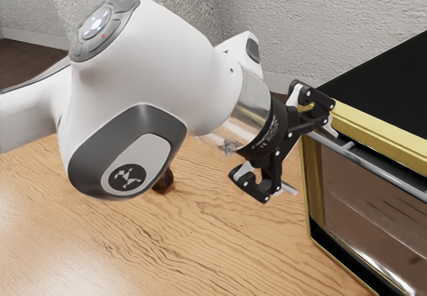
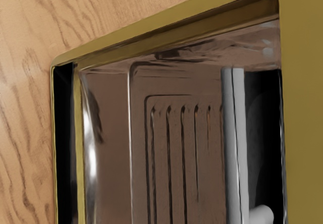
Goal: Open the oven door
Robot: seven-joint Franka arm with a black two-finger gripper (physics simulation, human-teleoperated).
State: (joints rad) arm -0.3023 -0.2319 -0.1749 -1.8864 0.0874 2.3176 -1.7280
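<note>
My gripper (image 1: 310, 157) stands open at the left end of the oven front in the exterior view, its two fingers wide apart. The upper finger is close to the end of the silver handle (image 1: 390, 167); whether they touch I cannot tell. The oven door (image 1: 367, 209), with a brownish glass pane, appears to sit within the gold-framed oven (image 1: 380, 126). In the wrist view the handle (image 2: 234, 143) runs along the door (image 2: 108, 133), beside a dark strip, with a round mount near its visible end.
A wooden table (image 1: 200, 243) lies under the arm and reaches the oven's gold edge. A small dark brown object (image 1: 163, 181) stands on it behind the arm's hand. The oven's black top (image 1: 393, 76) rises at the exterior view's right, and a textured wall (image 1: 320, 23) is behind.
</note>
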